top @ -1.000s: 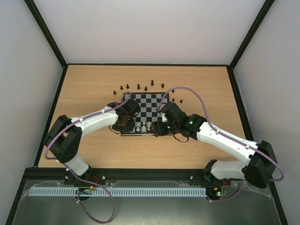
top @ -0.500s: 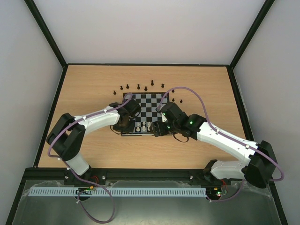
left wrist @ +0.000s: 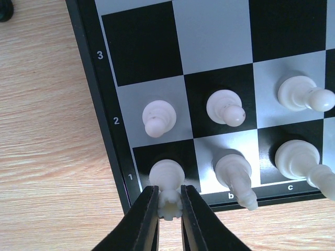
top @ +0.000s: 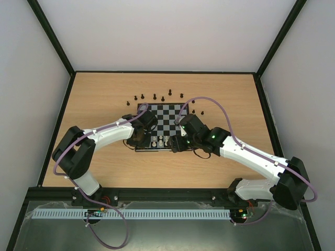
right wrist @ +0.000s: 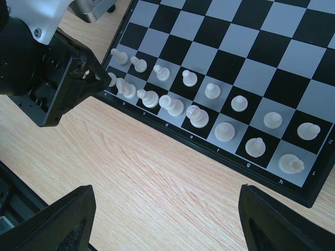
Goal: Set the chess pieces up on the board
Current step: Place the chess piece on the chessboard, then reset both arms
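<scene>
The board lies mid-table, and the cream-white chess pieces fill its two near rows. My left gripper is shut on the top of the white rook, which stands on the near-left corner square by the "1" mark. It also shows in the top view and the right wrist view. My right gripper is open wide and empty over bare wood in front of the board's near edge, and shows in the top view. Black pieces stand on the table beyond the board.
Several black pieces form a loose arc behind the board's far edge, and two more stand off its right side. One black piece sits on the wood left of the board. Black frame rails edge the wooden table.
The left arm has shifted slightly at the board's near-left corner. The right arm and the pieces have not visibly moved.
</scene>
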You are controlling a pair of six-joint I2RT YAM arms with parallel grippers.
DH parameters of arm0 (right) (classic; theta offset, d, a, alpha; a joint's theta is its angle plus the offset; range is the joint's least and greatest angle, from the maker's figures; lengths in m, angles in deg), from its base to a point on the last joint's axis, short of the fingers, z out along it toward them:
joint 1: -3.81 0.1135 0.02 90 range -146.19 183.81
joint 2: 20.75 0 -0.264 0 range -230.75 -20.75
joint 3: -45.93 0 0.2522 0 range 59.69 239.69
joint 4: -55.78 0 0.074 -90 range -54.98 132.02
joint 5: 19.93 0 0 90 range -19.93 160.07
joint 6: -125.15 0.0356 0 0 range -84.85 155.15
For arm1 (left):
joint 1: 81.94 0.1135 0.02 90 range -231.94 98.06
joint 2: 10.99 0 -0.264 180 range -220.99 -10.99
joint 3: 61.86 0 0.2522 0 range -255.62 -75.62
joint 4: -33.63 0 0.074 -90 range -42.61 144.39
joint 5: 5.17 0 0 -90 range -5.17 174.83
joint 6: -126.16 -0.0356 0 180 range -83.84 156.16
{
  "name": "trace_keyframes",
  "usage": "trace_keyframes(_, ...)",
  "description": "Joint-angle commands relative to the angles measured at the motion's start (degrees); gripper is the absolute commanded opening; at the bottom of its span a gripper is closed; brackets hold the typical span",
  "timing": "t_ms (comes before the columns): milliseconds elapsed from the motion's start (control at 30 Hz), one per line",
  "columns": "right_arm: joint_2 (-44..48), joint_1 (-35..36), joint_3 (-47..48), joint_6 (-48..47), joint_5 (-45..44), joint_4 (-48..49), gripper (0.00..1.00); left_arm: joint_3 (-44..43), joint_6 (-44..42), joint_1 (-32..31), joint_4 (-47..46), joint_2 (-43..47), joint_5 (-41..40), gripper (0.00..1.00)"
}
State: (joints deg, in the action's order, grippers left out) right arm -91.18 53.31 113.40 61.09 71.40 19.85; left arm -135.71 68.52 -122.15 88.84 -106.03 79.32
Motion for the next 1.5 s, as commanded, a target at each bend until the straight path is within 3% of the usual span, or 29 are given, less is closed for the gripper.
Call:
trace_keyframes(0, 0.1, -0.3, -0.6, -0.5, 0.7, -1.4, 0.75, -1.5, -0.4, 0.1, 0.6, -0.8, 0.2, 0.15)
trace_keyframes(733, 0.2, -0.3, -0.8, -0.4, 0.8, -1.4, 0.77, -5.3, 0.4, 0.1, 4.5, 4.5, -2.0, 0.31)
trace_keyframes(933, 0.8, -0.3, -0.8, -0.2, 0.2, -1.0, 0.83, -8.7, 0.3, -0.1, 7.3, 10.1, -2.9, 0.41)
trace_keyframes(1033, 2.1, -0.3, -1.3, 0.1, 1.2, 0.4, 0.96, -9.7, 0.2, -0.6, 7.4, 13.8, -2.8, 0.45)
trace_keyframes(1233, 5.4, -0.3, -1.7, 0.7, -2.0, 1.3, 0.99, -7.5, 0.8, -1.6, 2.8, 23.1, -2.3, 0.54)
trace_keyframes(1467, 8.2, -0.3, -2.7, 1.9, -0.5, 3.3, 0.98, 3.3, 2.0, -2.6, -10.4, 34.1, 2.7, 0.66)
